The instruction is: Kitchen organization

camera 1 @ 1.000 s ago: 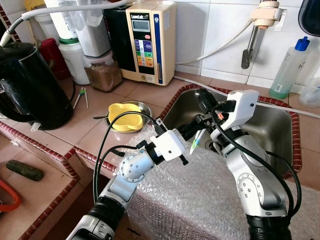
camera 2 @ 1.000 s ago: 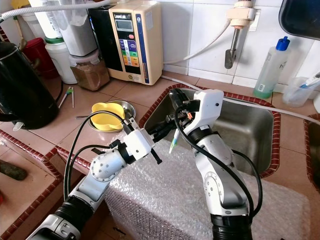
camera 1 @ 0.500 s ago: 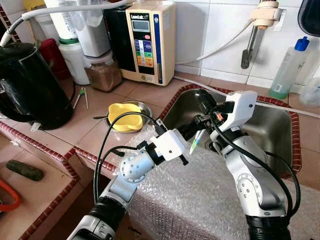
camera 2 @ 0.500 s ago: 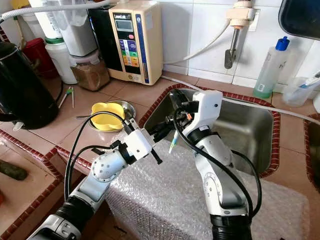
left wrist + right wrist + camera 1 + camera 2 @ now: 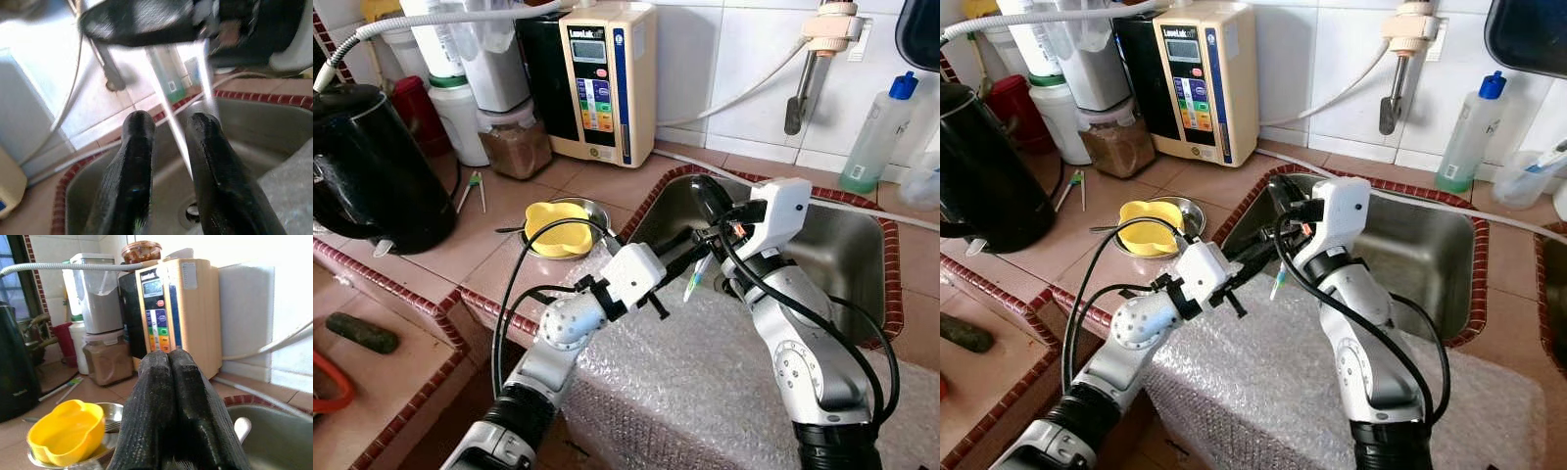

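Both tools meet over sink [image 5: 842, 257] edge; toothbrush [image 5: 696, 279] hangs from right tool [image 5: 705, 238].

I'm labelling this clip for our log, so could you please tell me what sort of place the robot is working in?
Most likely a home kitchen counter: a steel sink set in terracotta tiles, a black electric kettle and a wall-side water purifier nearby.

The tall cream, blue-striped plastic water ionizer [image 5: 605, 78] on the tiled counter carries a dark nameplate at its top beginning "Leve", its remaining letters too small to read.
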You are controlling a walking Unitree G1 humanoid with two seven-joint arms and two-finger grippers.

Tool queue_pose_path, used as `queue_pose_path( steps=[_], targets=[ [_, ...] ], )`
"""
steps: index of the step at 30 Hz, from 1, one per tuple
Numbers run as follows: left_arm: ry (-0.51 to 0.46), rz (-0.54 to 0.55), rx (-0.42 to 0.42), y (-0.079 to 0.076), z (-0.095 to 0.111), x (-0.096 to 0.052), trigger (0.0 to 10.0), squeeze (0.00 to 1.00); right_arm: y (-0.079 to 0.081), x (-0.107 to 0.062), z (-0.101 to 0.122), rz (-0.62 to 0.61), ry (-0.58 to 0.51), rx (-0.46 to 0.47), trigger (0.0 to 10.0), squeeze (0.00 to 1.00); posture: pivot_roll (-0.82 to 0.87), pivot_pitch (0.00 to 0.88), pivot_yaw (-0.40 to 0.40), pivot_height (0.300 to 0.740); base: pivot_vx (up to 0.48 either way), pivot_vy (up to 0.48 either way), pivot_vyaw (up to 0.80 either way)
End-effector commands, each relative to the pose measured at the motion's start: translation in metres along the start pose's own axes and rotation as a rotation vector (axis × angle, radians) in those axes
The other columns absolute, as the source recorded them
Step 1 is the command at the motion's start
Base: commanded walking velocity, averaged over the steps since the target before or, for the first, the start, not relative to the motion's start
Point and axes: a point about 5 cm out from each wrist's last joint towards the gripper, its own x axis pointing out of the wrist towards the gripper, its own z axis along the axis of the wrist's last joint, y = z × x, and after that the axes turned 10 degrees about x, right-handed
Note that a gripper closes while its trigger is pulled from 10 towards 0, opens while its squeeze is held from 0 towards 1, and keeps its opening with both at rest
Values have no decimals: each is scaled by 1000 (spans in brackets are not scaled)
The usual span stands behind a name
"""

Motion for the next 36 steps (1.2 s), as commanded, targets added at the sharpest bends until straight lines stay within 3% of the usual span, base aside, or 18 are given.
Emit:
queue_pose_path(
  steps=[1,4,7,9,19,22,23,24,25,26,27,36],
  targets=[
    [-9,16,17,18,5,1,10000,1000,2,5,12,19,-45,-86,0,0,-62,0,83,740,0,0,0],
    [-9,21,26,21,6,1,10000,1000,2,6,15,23,-52,-121,0,0,-60,0,84,740,0,0,0],
    [-18,41,31,35,10,7,10000,1000,3,10,25,44,-71,-256,0,0,-58,0,86,740,0,0,0],
    [-15,43,39,37,11,8,10000,1000,2,9,27,48,-69,-278,0,0,-60,0,87,740,0,0,0],
    [28,22,12,34,2,5,10000,1000,-9,-7,19,2,-38,-292,0,0,-59,0,91,740,0,0,0],
    [71,61,22,38,-4,2,10000,1000,-11,-15,14,-14,-16,-290,0,0,-57,0,88,740,0,0,0],
    [85,96,19,42,-6,1,10000,1000,-11,-20,10,-18,-1,-287,549,0,-56,0,88,740,0,0,0],
    [107,143,11,47,-8,0,10000,1000,-12,-26,5,-28,18,-286,4353,478,-56,0,87,740,0,0,0],
    [122,182,-4,52,-10,-1,10000,1000,-12,-32,1,-35,35,-281,6118,961,-57,0,87,740,0,0,0],
    [143,241,-29,60,-13,-3,10000,1000,-12,-42,-5,-50,62,-272,8941,1000,-57,0,87,740,0,0,0],
    [148,261,-33,62,-13,-3,10000,1000,-12,-45,-7,-57,71,-268,10000,1000,-58,0,88,740,0,0,0],
    [277,506,-62,102,-24,-17,10000,1000,-15,-89,-22,-185,148,-226,10000,1000,-74,0,103,740,0,0,0]
  ],
)
